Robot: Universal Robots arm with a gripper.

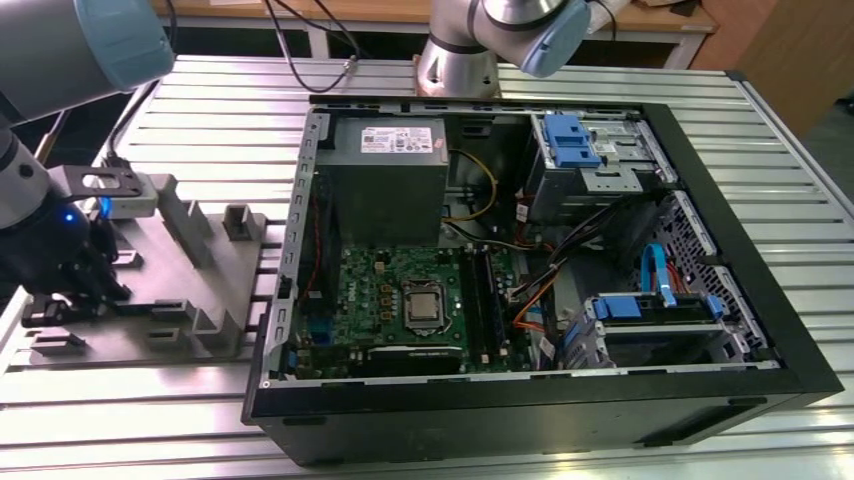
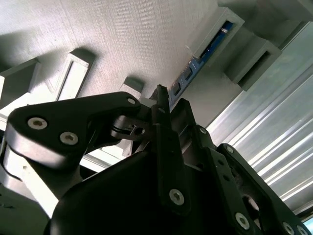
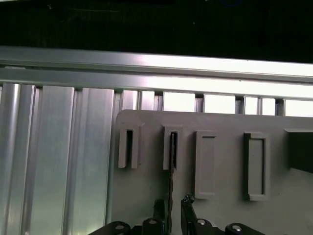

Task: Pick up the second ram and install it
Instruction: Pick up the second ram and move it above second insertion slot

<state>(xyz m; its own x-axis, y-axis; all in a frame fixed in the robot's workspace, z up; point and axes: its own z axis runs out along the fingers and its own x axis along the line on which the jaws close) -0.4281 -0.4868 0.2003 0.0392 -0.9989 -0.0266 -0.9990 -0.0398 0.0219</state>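
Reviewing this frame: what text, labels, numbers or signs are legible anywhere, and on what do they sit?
White label on the power supply: print present, too small to read.
Motherboard: markings too blurred to read.
Second ram in the grey fixture: no legible text.

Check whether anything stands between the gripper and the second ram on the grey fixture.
Nothing visible does. In the first wrist view the black gripper is right at the thin dark memory stick, which stands on edge in a slot of the flat grey plastic fixture, with no other object between them.
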